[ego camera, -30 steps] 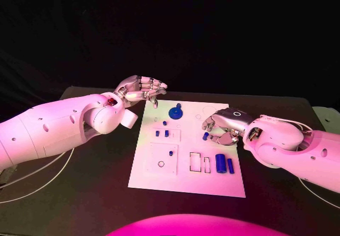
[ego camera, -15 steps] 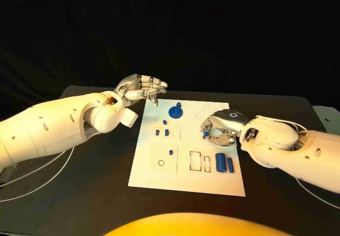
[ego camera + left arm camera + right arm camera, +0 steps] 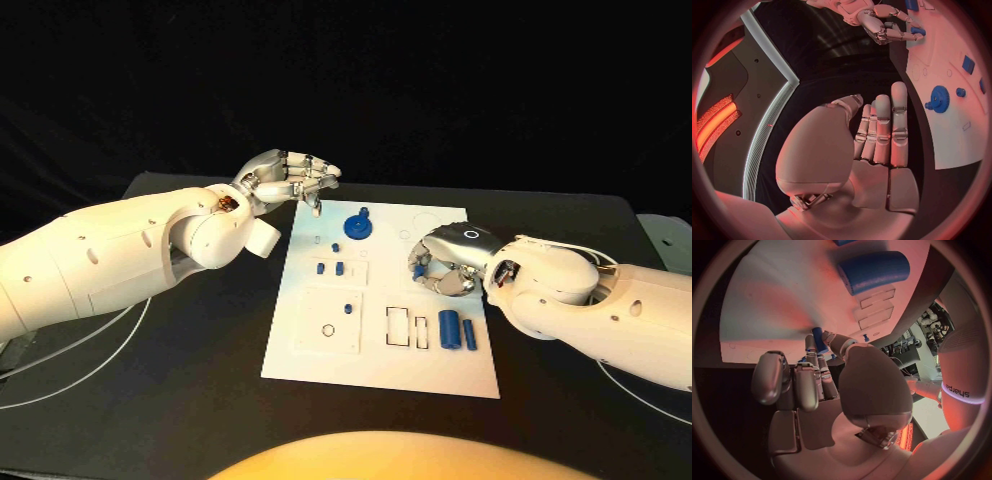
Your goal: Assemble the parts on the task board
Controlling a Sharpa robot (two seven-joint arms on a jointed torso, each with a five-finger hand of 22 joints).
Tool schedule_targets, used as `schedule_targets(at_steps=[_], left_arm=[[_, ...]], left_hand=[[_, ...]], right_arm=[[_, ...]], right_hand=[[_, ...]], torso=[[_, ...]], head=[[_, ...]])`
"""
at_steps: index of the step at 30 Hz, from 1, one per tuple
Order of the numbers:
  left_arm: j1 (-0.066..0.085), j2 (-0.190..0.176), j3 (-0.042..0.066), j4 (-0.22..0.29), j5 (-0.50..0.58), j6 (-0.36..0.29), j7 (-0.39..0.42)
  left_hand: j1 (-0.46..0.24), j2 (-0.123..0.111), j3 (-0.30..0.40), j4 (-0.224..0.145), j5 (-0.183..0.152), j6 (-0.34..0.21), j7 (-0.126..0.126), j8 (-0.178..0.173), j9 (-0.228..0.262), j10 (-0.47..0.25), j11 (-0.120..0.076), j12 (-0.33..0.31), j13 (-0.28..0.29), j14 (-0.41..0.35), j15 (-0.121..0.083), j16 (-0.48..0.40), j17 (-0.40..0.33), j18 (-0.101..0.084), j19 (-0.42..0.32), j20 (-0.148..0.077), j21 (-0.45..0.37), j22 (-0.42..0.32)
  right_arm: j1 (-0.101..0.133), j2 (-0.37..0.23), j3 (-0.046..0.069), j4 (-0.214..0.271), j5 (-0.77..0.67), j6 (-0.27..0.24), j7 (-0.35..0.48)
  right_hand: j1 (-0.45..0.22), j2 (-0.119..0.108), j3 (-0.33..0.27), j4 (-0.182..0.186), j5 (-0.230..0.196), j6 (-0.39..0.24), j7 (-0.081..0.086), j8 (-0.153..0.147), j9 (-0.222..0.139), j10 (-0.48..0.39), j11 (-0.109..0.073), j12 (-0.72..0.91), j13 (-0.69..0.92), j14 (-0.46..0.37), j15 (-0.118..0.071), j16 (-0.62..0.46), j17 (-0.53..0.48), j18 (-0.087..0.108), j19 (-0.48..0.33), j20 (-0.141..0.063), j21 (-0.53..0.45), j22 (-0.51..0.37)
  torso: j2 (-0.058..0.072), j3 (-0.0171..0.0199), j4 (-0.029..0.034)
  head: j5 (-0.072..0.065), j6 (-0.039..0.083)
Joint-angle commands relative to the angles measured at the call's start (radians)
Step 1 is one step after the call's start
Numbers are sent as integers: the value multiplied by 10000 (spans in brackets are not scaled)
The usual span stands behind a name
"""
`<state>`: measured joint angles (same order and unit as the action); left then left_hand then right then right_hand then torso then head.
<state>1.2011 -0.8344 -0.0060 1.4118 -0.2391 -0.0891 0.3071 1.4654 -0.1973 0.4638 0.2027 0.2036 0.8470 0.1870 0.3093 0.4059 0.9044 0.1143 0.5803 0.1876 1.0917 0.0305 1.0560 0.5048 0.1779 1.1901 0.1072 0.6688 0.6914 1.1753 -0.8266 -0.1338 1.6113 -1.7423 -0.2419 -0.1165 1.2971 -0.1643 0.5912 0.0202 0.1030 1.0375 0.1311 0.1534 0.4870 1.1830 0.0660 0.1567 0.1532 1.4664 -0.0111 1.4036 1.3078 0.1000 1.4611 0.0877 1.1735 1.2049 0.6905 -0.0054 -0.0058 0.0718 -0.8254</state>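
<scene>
Right hand point(image 3: 450, 262) pinching a half-hidden small blue part point(image 3: 819, 339) over the task board point(image 3: 378, 371); left hand point(image 3: 289, 181) curled, empty.

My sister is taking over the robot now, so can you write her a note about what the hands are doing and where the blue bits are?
Left hand: hangs over the table by the board's far left corner, fingers curled, holding nothing.
Right hand: low over the board, pinching a small blue peg between its fingertips.
On the board: a blue gear at the far end, four small pieces left of centre, two cylinders lying near the right edge.
Done: hard to tell; the gear may be seated.
Left: place the peg, then the cylinders and small pieces.
</scene>
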Motion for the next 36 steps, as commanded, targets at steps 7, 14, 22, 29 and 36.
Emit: schedule_targets(at_steps=[7, 14, 22, 29, 36], left_arm=[[4, 11, 6, 22, 65, 143, 42], [4, 17, 6, 8, 71, 147, 44], [2, 41, 6, -36, 79, 163, 30], [1, 76, 5, -75, 82, 181, 22], [-4, 134, 5, -109, 91, 201, 34]], left_hand=[[-98, -13, 66, 11, -2, -62, -25, -23, 9, -74, -2, 45, 8, -4, 30, -7, 11, 56, 11, 62, -52, 3], [-98, -13, 66, 11, -2, -62, -25, -23, 9, -74, -2, 45, 8, -4, 30, -7, 11, 56, 11, 62, -52, 3], [-109, 3, 79, 6, -1, -59, -26, -15, 18, -76, -3, 63, 18, -7, 29, -2, 15, 57, 10, 63, -53, 4], [-111, 6, 83, 2, -1, -61, -26, -13, 20, -79, -4, 68, 20, -4, 29, 2, 17, 58, 12, 63, -52, 5], [-115, 7, 85, 0, -2, -62, -26, -11, 22, -82, -4, 72, 23, -4, 28, 5, 19, 59, 12, 64, -51, 5]], right_arm=[[-44, -20, -21, 57, -414, -359, -207], [4, -267, 12, 454, -296, -807, -184], [281, -782, 133, 1267, 356, -1291, -81], [362, -747, 160, 1974, 783, -1512, 114], [29, 87, 83, 2075, 807, -1509, 292]], right_hand=[[234, 417, 240, -134, -266, 342, -106, 320, 175, 374, -120, 166, 91, 564, -151, 104, 353, -117, 33, -154, 133, 117], [216, 424, 220, -168, -273, 393, -142, 425, 249, 485, -156, 196, 122, 563, -182, 98, 338, -119, 40, -182, 139, 130], [195, 377, 200, -187, -265, 368, -124, 441, 267, 486, -155, 182, 127, 559, -188, 88, 323, -115, 35, -192, 118, 114], [190, 364, 196, -192, -252, 360, -116, 443, 271, 487, -150, 179, 128, 564, -188, 102, 343, -119, 40, -194, 135, 131], [181, 352, 191, -194, -240, 352, -109, 445, 274, 485, -146, 173, 130, 563, -186, 97, 335, -117, 38, -195, 123, 120]], torso=[[-5, 2, -5], [-16, -10, -3], [-19, -13, -3], [-16, -3, -23], [-14, -2, -16]], head=[[14, -19], [1, -17], [-2, -6], [77, 1], [169, -26]])
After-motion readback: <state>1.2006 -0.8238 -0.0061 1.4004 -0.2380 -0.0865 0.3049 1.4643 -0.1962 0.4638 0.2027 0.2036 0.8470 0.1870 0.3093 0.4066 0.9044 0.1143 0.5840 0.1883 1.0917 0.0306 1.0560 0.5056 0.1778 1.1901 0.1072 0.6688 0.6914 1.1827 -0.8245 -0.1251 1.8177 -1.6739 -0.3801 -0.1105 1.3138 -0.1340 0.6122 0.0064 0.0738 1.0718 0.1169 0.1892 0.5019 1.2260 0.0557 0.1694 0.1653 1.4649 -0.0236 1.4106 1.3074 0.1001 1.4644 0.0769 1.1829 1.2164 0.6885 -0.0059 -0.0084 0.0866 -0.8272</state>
